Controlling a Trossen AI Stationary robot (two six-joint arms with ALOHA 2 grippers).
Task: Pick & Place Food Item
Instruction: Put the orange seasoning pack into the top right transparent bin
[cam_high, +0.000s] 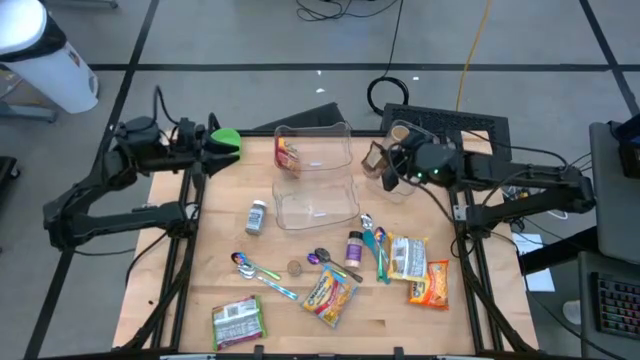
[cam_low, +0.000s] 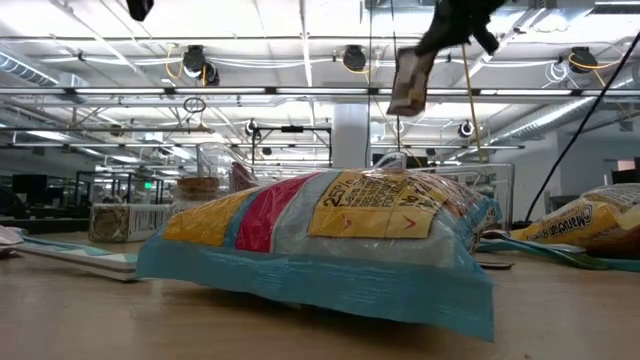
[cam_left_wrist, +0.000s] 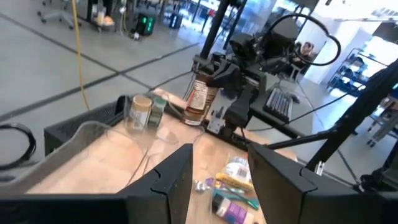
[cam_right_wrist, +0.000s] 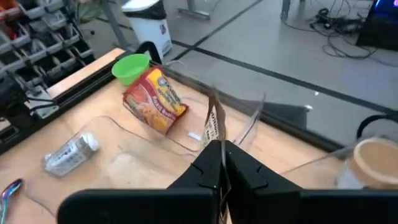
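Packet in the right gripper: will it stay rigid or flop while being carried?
Probably floppy: the packet dangles from the right gripper, pinched by one thin edge. Likely light, since that small pinch holds it. It may swing when moved.

A green bowl (cam_high: 226, 141) sits at the far left corner of the wooden table (cam_high: 210, 275). Past the table's far edge, a black mesh-textured box lies on the grey floor, with a coil of black cable (cam_high: 387, 92) just beside it and a yellow cord (cam_high: 472, 50) trailing away. A white bin (cam_high: 45, 55) stands well off to the left. Purple and teal spoons (cam_high: 255, 269) lie on the near part of the table.
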